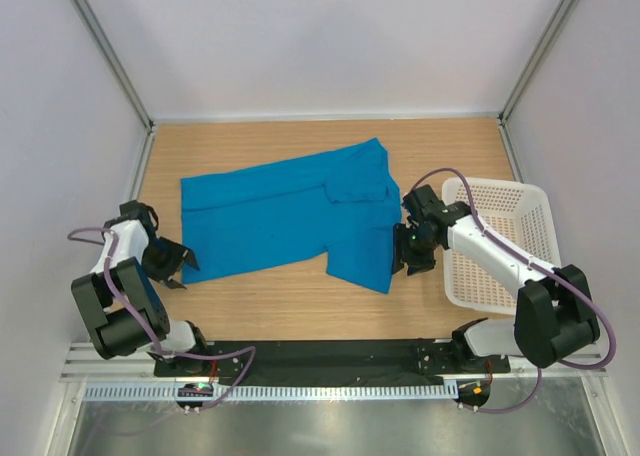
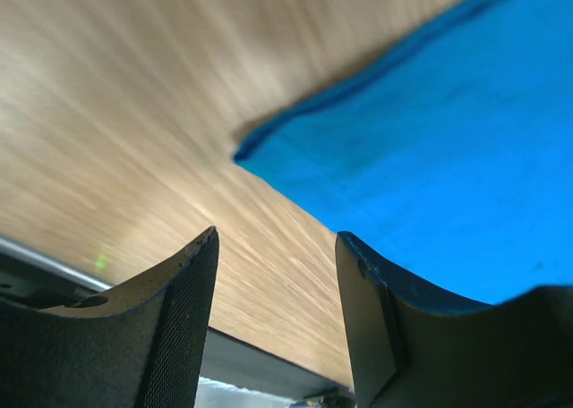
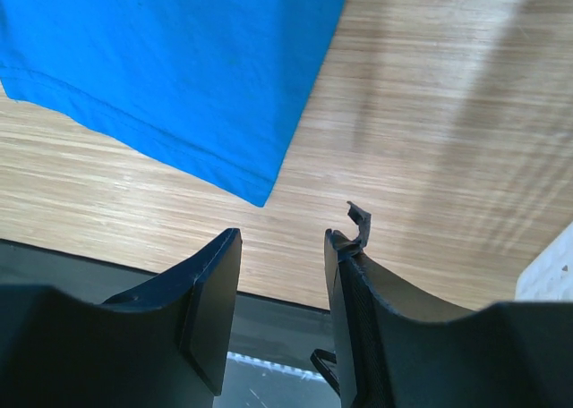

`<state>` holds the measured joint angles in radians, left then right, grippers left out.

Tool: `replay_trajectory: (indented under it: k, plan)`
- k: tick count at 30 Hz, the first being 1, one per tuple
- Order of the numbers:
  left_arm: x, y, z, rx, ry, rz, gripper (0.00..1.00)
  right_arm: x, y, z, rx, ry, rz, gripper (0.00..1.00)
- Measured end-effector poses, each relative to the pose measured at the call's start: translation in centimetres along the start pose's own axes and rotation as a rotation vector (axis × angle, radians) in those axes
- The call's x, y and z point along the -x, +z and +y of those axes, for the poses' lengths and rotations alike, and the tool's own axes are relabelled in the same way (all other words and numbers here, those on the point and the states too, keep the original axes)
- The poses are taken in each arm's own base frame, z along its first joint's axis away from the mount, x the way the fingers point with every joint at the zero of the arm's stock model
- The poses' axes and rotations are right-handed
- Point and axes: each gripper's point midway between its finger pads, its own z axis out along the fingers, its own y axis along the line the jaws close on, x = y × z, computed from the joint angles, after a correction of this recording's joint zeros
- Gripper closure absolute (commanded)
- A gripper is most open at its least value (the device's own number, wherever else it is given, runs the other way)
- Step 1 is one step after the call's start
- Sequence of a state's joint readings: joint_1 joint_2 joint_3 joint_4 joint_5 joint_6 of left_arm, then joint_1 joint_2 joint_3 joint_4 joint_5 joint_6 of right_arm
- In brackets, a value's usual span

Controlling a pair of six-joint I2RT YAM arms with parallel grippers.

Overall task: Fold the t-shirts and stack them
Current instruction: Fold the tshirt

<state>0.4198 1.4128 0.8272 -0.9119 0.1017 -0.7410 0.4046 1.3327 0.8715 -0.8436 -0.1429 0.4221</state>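
On wooden table (image 1: 300, 311), blue t-shirt (image 1: 280, 216)

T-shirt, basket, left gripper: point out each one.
t-shirt (image 1: 270, 216), top view, middle of the body.
basket (image 1: 495, 183), top view, far rim.
left gripper (image 2: 277, 238), left wrist view, gap between fingertips.

Pale grey walls (image 1: 300, 36) with metal corner posts (image 1: 105, 46) enclose a light wooden table (image 1: 280, 306), evenly lit.

Bright, even light all round me.
Soft shadows streak the desk (image 3: 466, 113); my left wrist view smears the wood grain, and my fingers (image 2: 170, 336) sit dark.
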Motion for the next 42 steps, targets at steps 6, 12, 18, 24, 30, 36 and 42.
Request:
replay_trajectory:
  k: [6,12,18,24,30,36,42]
  plan:
    - [1.2,0.0,1.9,0.091,-0.083,-0.050,0.45,0.0,0.6,-0.1,0.006,-0.003,-0.008,0.50]
    - [1.1,1.6,2.6,0.155,-0.110,-0.007,0.49,0.1,0.9,0.0,0.009,-0.003,-0.012,0.50]
    - [1.6,2.7,2.5,0.186,-0.113,0.021,0.56,0.4,1.5,0.1,0.009,0.002,-0.007,0.49]
    - [2.4,2.9,1.8,0.177,-0.101,0.023,0.79,0.8,2.7,1.4,0.071,0.038,0.004,0.39]
    - [2.6,3.0,1.4,0.160,-0.079,0.030,0.96,0.6,4.1,2.0,0.089,0.094,0.034,0.44]
    - [2.6,3.0,1.5,0.157,-0.057,0.030,1.00,-1.6,5.0,2.6,0.050,0.069,0.073,0.47]
    - [2.5,3.0,1.4,0.143,-0.052,0.024,1.00,-2.5,5.6,1.8,-0.029,0.067,0.074,0.49]
